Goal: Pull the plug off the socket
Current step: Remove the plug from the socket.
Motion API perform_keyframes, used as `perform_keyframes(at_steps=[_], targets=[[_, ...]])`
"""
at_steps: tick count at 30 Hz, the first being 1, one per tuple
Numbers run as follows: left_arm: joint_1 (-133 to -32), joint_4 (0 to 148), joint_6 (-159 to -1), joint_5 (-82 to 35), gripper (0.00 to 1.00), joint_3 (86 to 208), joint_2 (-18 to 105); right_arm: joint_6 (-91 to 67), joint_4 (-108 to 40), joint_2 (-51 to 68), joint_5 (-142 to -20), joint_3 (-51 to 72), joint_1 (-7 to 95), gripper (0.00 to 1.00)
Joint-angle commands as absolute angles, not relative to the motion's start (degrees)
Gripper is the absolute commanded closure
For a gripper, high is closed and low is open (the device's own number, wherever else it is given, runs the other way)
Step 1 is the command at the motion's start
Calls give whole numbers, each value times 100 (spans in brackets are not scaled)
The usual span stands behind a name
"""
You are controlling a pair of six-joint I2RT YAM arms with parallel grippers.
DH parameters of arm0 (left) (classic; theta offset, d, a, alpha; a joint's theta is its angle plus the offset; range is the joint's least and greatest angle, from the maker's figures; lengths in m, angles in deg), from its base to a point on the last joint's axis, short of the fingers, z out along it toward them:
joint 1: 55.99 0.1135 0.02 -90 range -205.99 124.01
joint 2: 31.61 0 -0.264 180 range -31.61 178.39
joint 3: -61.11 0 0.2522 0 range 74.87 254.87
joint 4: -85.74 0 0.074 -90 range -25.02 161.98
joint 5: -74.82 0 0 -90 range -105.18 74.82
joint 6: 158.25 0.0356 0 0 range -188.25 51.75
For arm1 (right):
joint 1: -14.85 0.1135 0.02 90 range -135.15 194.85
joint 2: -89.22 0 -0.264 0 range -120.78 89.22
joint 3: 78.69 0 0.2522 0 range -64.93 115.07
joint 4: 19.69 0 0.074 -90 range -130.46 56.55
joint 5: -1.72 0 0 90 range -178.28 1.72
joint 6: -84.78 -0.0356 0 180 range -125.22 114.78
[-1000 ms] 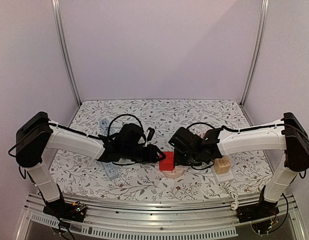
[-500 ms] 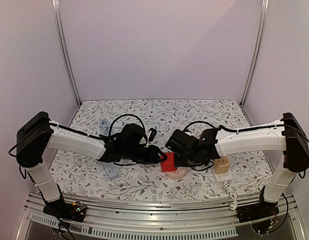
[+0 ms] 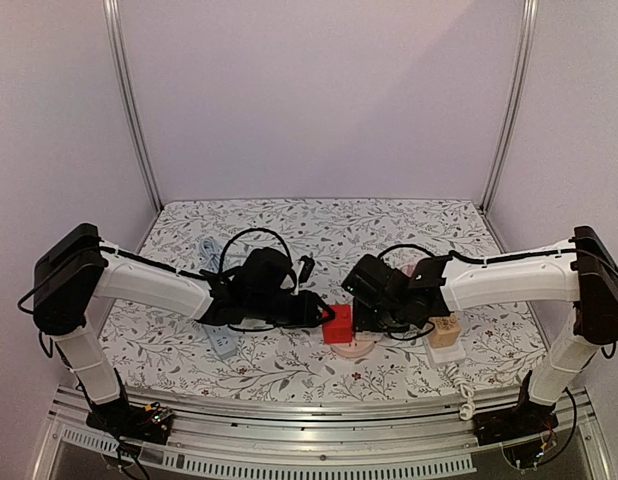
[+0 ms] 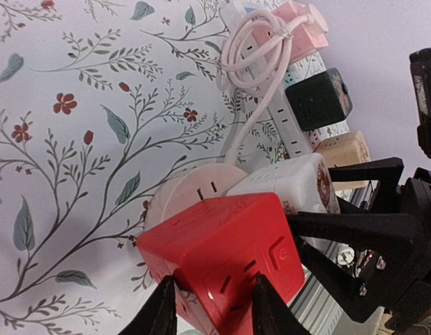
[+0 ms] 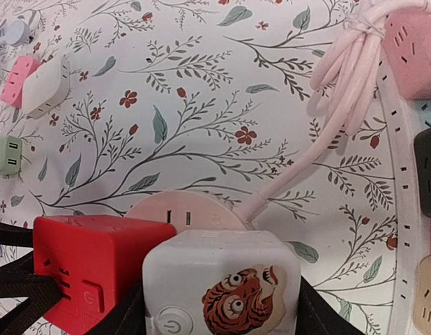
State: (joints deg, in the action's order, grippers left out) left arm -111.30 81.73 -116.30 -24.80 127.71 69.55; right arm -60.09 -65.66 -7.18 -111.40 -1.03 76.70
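- Grey power strip [image 3: 218, 338] lies far left, close under the left arm, near the front edge of the table [image 3: 289, 375].
- Left gripper [image 4: 215, 307] is pinching the red cube [image 4: 226, 262]. One finger is on each side face, at the cube's near end.
- Red cube is at centre front, overlapping the edge of the round pink socket [image 5: 180, 209].
- Red cube touches the white cube [image 5: 222, 279] side to side. Can't tell if they are plugged together.
- Right gripper [image 5: 219, 317] is clamped on the white cube, with dark fingers against both its flanks.
- The two grippers point at each other and are nearly touching, so it is tight between them.
- Pink cord [image 5: 299, 167] runs from the round socket up and right to a bundled coil.
- Long white power strip [image 5: 404, 230] runs along the right, just beside the right gripper. It carries pink, dark and beige cubes.
- The floral cloth lies open from the cubes back to the rear wall.
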Motion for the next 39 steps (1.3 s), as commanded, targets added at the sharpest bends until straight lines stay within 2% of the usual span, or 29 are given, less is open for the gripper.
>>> perform_keyframes(at_steps=[1, 7, 17, 23, 25, 28, 30, 34, 39], targets=[[-11180, 6767, -11456, -2056, 65, 12512, 7390, -6001, -6615, -465, -11480, 292, 7889, 72], [-11196, 6705, -11416, -2089, 66, 12663, 7471, -5912, -7051, -783, -11969, 713, 8192, 72], [-11206, 6633, -11387, -2051, 67, 12819, 7487, -5861, -7103, -852, -12109, 817, 8254, 72], [-11199, 6451, -11151, -1708, 66, 12835, 6925, -5830, -7023, -712, -11998, 637, 8140, 72], [-11202, 6329, -10978, -1741, 55, 12881, 6662, -5735, -6803, -538, -11768, 470, 8015, 71], [-11206, 6326, -10780, -1713, 30, 12806, 6130, -5416, -6479, -357, -11357, 306, 7878, 71], [-11206, 6348, -10558, -1665, 18, 12707, 5733, -5173, -6322, -342, -11078, 257, 7827, 71], [-11213, 6564, -9829, -1910, 11, 12389, 5161, -4643, -5889, -318, -10379, 94, 7733, 72], [-11311, 7005, -9028, -2452, 11, 11877, 4813, -3926, -5596, -183, -9700, -12, 7644, 71]])
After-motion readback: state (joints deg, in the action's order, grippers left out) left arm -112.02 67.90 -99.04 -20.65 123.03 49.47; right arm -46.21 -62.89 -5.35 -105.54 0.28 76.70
